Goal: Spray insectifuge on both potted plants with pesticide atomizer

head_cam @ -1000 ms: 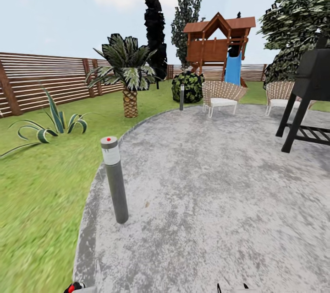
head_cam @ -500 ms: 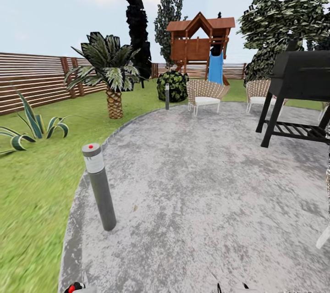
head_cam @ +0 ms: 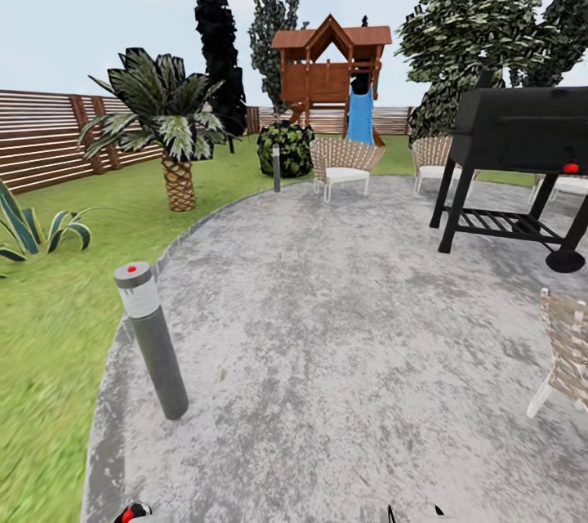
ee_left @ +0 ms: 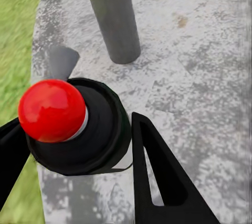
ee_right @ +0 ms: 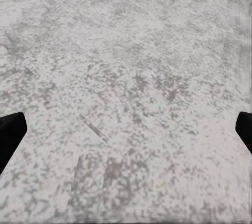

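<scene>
From the head camera I see the patio (head_cam: pixel 343 343), a bollard lamp (head_cam: pixel 151 339) and grill (head_cam: pixel 514 139), no potted plants, so I'd turn slowly, scanning the lawn (head_cam: pixel 49 343). On the left wrist, my left gripper (ee_left: pixel 73 145) clamps the pesticide atomizer (ee_left: pixel 68 124). On the right wrist, my right gripper (ee_right: pixel 126 129) hangs spread and empty over stone.

My left gripper (ee_left: pixel 73 145) holds the pesticide atomizer (ee_left: pixel 79 127) upright between its two black fingers (ee_left: pixel 157 182): a dark, round-shouldered bottle seen from above, topped by a glossy red cap on a pale collar. It hangs over the edge of the round grey stone patio (head_cam: pixel 351 319) of the garden, green lawn (head_cam: pixel 49 327) alongside.
</scene>
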`<state>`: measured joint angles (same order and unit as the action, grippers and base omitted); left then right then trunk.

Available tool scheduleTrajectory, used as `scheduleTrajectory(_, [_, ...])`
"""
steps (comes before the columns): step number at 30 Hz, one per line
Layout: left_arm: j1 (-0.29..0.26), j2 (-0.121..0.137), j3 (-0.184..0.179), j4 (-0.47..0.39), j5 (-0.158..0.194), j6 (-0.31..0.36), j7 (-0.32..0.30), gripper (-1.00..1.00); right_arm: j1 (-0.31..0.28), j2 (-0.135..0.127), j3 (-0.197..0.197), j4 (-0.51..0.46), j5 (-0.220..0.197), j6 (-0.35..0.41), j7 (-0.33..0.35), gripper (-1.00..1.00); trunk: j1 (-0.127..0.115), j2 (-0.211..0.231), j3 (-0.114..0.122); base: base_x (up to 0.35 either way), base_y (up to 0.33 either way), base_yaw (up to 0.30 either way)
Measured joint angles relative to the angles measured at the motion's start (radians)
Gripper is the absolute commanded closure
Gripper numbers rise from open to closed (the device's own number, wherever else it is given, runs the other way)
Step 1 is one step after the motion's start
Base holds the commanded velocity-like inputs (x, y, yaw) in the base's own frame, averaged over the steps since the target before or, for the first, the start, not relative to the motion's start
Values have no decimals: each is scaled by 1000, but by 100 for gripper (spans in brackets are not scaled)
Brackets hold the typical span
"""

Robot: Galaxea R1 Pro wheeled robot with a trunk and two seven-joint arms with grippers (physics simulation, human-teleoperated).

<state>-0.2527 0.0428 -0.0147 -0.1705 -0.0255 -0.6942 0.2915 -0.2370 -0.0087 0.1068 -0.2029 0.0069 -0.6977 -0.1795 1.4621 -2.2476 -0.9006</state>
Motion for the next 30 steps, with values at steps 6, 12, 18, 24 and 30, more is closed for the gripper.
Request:
scheduleTrajectory(6, [0,0,0,0,1,0,0,100,0,0,-1,0,0,0,-1,-100,0,0,-6,277,0,-238])
scheduleTrajectory(12, [0,1,1,0,1,0,0,100,0,-2,-2,0,0,-1,-1,-100,-1,0,-10,336,-43,-149])
scheduleTrajectory(18, [0,1,1,0,1,0,0,100,0,-7,0,0,1,-1,-1,-100,0,0,-11,327,-149,-11])
scheduleTrajectory(24, [0,2,1,0,1,-1,0,100,0,-6,0,0,1,-1,-1,-100,-1,0,-11,318,-123,0])
scheduleTrajectory(30, [0,2,1,0,1,0,0,100,0,-4,1,1,1,0,-1,-100,-1,0,-11,338,-10,0])
